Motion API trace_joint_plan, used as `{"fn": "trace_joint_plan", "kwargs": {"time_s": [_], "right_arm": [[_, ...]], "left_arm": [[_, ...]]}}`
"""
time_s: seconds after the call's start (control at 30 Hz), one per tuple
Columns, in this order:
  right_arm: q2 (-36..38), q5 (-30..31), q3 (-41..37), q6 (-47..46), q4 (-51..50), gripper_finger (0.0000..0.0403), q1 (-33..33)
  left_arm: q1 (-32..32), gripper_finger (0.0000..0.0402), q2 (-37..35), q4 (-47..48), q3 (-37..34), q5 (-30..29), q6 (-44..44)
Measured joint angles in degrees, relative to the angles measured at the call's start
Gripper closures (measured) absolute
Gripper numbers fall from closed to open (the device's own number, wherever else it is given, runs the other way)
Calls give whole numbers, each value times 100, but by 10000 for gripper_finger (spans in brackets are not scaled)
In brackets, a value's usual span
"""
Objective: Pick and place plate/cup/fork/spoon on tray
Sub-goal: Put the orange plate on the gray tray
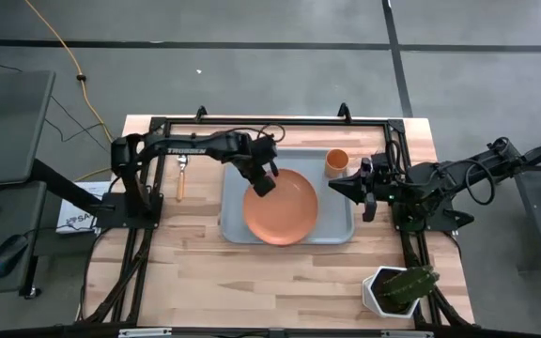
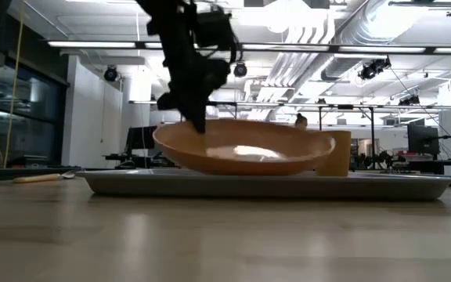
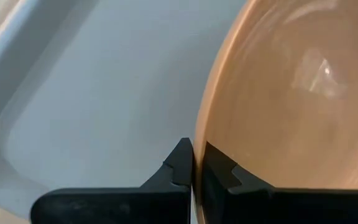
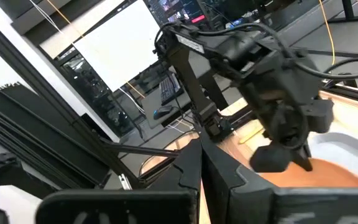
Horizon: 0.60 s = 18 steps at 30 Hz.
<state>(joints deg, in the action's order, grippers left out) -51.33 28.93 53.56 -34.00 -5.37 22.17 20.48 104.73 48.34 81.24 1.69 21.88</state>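
A white pot [image 1: 384,291] holding a green plant [image 1: 409,285] stood at the wooden table's [image 1: 252,277] near right corner. A yellow cable [image 1: 64,52] crossed the grey floor, and a mouse [image 1: 7,252] lay on a side desk.

High view straight down over worktop [image 1: 195,272]; low view level at worktop edge; both share plate [image 1: 281,207].

Plate [image 1: 282,208] is showing a smooth, glossy orange finish, plastic-looking, catching highlights beside the left gripper [image 3: 192,163]. Tray [image 1: 234,221] under it is looking smooth, matt grey-blue. Table [image 1: 252,282] is presenting light wood grain.
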Motion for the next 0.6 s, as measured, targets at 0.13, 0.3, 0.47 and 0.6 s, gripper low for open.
{"fn": "trace_joint_plan", "kwargs": {"time_s": [0.13, 0.3, 0.47, 0.6], "right_arm": [[-2, 0, 0, 0, 0, 402, -1], [-2, 2, 0, 0, 2, 402, 0], [-2, 2, 0, 0, 0, 402, 0], [-4, 4, 0, 0, -7, 402, -1]], "left_arm": [[258, 401, 11, -390, -219, 93, 177], [475, 401, 11, -515, -375, 300, 304], [606, 401, 49, -550, -514, 291, 345], [629, 401, 48, -757, -784, 286, 395]]}}
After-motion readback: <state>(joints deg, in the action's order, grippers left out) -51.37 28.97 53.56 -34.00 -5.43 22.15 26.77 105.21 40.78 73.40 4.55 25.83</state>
